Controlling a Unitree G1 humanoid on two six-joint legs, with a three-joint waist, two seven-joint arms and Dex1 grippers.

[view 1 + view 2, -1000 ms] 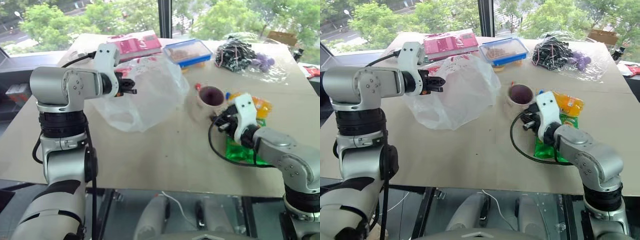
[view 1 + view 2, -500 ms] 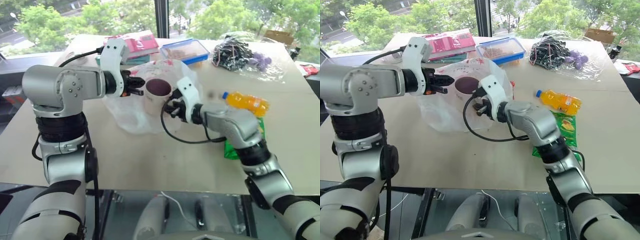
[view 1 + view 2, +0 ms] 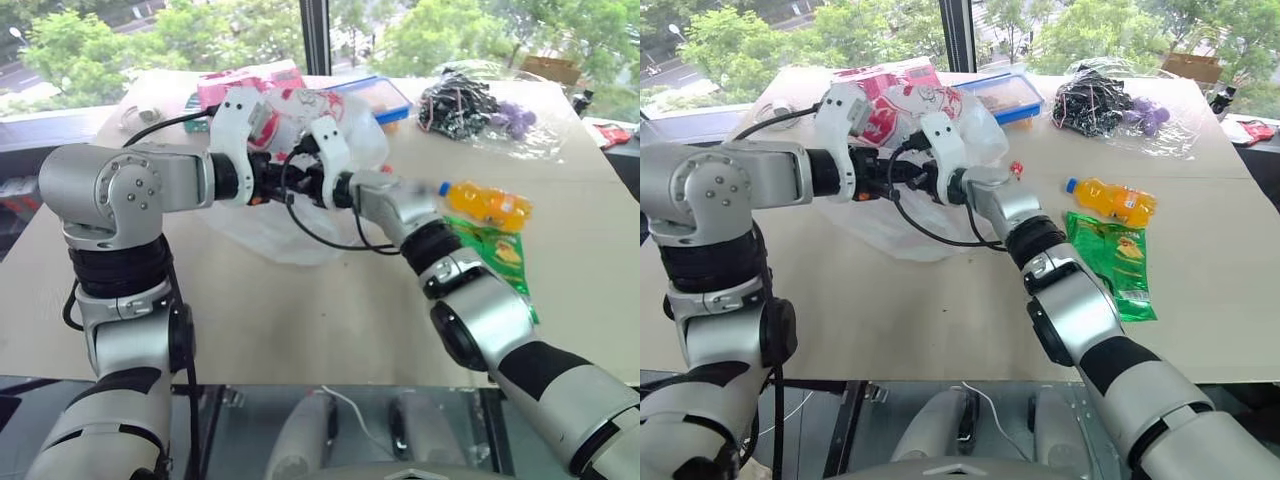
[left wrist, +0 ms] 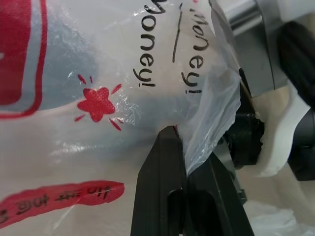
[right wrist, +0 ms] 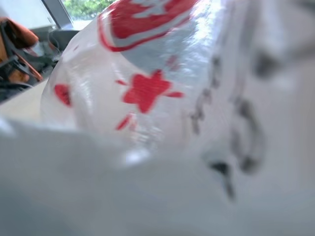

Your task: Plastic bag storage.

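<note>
The plastic bag (image 3: pixel 262 226), thin translucent white with red prints and dark lettering, stands bunched on the left half of the table. My left gripper (image 3: pixel 274 188) is shut on its upper edge. In the left wrist view the two black fingers (image 4: pixel 162 189) pinch the film just below a red star. My right gripper (image 3: pixel 922 177) reaches across from the right to that same edge, close against the left one, and the bag's film covers its tip. The right wrist view looks straight onto the bag's (image 5: pixel 147 93) printed film from very near.
An orange drink bottle (image 3: pixel 487 203) and a green snack packet (image 3: pixel 495 255) lie right of the bag. Behind are a clear bag of dark cords (image 3: pixel 470 105), a blue-lidded box (image 3: pixel 385 97) and a pink box (image 3: pixel 240 85). A small red thing (image 3: pixel 1016 168) lies by the bag.
My right arm swung left across the table, carrying a cup from beside the bottle to the bag's edge. The cup no longer shows. The left gripper kept its hold on the bag.
</note>
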